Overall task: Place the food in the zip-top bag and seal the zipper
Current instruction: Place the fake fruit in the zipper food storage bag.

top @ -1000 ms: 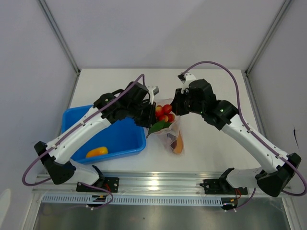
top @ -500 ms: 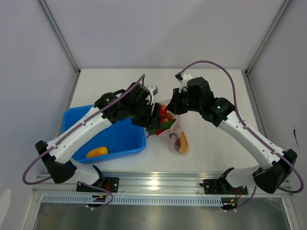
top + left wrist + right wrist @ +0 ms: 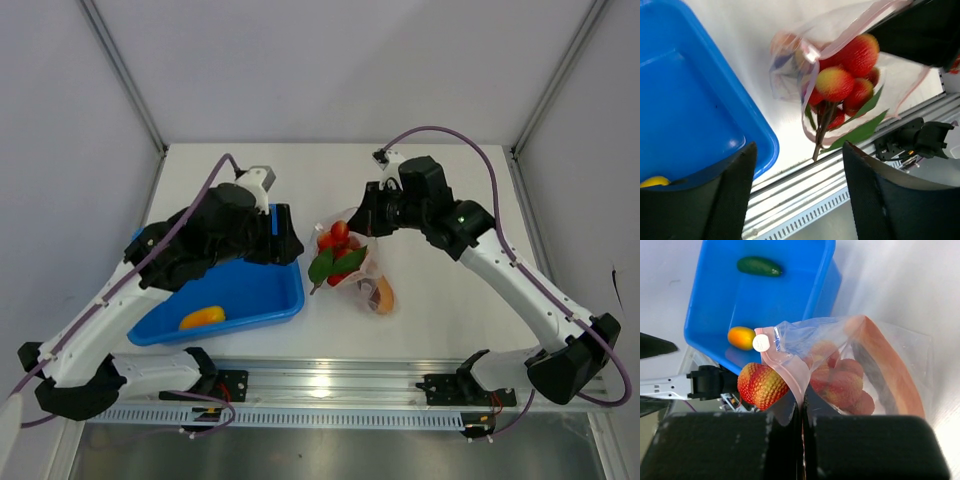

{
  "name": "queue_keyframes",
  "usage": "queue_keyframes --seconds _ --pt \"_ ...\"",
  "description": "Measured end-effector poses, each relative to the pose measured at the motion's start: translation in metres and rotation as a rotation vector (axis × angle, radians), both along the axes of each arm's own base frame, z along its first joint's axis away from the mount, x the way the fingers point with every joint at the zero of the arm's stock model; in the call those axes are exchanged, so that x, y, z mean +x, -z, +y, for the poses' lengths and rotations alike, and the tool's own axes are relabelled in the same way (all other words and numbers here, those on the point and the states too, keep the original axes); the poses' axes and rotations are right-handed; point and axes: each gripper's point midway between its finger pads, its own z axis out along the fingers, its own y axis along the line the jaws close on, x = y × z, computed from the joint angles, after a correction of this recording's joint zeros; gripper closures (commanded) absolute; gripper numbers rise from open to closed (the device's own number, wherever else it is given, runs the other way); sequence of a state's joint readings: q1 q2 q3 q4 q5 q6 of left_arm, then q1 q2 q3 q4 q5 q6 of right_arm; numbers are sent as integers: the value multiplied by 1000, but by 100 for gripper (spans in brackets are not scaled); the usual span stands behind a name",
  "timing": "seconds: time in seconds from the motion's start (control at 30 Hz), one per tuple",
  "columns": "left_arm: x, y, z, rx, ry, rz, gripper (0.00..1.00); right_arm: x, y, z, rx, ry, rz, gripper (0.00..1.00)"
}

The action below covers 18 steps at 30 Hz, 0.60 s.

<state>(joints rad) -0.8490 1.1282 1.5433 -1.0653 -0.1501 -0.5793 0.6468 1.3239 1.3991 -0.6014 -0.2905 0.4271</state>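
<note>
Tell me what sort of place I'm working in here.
Probably a lab robot cell: white tabletop, plain grey enclosure walls with metal corner posts, and an aluminium rail along the near edge.

Clear bag (image 3: 900, 355), pinkish-red zipper (image 3: 780, 367) — red-and-yellow lychees (image 3: 837, 82), green leaves (image 3: 860, 131); blue tray (image 3: 765, 295), orange-yellow piece (image 3: 741, 337), dark green piece (image 3: 759, 266).

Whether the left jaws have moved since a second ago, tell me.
Yes. The left jaws have drawn back leftward, away from the bag, and now sit over the right end of the blue tray.
</note>
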Motion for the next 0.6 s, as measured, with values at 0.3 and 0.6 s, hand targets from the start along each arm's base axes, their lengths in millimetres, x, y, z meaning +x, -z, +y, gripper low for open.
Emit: queue_keyframes --seconds 0.3,0.6 --pt "-12 81 -3 79 26 146 49 -3 -9 -4 69 1 57 100" --pt "-1 78 -31 -1 64 128 49 -10 -15 -2 99 -23 76 100"
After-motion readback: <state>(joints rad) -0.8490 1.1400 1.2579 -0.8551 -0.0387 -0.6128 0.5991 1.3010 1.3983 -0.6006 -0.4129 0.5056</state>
